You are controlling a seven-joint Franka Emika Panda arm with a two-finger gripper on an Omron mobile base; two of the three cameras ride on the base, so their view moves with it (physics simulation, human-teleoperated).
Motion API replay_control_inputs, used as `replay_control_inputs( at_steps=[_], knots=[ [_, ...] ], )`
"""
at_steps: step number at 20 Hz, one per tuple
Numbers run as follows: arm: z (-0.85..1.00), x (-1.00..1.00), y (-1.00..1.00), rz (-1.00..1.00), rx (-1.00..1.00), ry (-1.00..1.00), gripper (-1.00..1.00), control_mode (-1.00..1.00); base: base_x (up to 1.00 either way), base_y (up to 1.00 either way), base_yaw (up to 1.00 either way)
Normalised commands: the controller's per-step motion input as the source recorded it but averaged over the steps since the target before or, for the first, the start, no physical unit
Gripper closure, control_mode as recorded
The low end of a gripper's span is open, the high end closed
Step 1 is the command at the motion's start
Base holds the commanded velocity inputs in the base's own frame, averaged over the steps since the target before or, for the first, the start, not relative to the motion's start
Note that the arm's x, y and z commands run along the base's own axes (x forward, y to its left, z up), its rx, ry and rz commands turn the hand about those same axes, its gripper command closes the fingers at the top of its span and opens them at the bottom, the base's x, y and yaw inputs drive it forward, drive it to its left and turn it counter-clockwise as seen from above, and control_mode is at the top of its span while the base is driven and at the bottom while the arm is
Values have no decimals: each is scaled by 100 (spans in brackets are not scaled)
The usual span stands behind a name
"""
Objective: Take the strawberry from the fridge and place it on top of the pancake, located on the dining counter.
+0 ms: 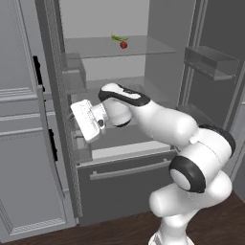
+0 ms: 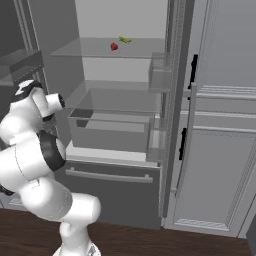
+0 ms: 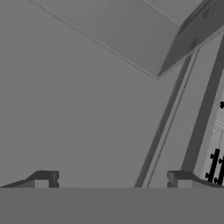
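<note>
Strawberry point(image 1: 123, 44) rests on the upper glass shelf point(image 1: 143, 48) of the open fridge point(image 1: 162, 19), beside a small green item point(image 1: 118, 38), well above the gripper point(image 3: 113, 178). Gripper fingers stand apart, empty, aimed sideways at the fridge's left wall. Judgement: the arm must rise and turn toward the shelf before reaching.

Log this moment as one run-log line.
fridge: doors open | strawberry: on upper glass shelf, untouched | gripper: jaws open, empty, well below berry | phase: reaching
</note>
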Motion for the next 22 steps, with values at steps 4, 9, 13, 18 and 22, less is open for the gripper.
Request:
replay_control_inputs(
  at_steps=[4,9,13,18,22],
  knots=[
    [0,0,-60,-10,-1,0,-100,-100,0,0,0],
    [-5,7,-100,-22,-2,7,-100,-100,0,0,0],
    [-11,0,-97,-1,-44,-1,-100,-100,0,0,0],
    [-24,0,-100,9,-55,-11,-100,-100,0,0,0],
    [-29,2,-100,23,-55,-23,-100,-100,0,0,0]
  ],
)
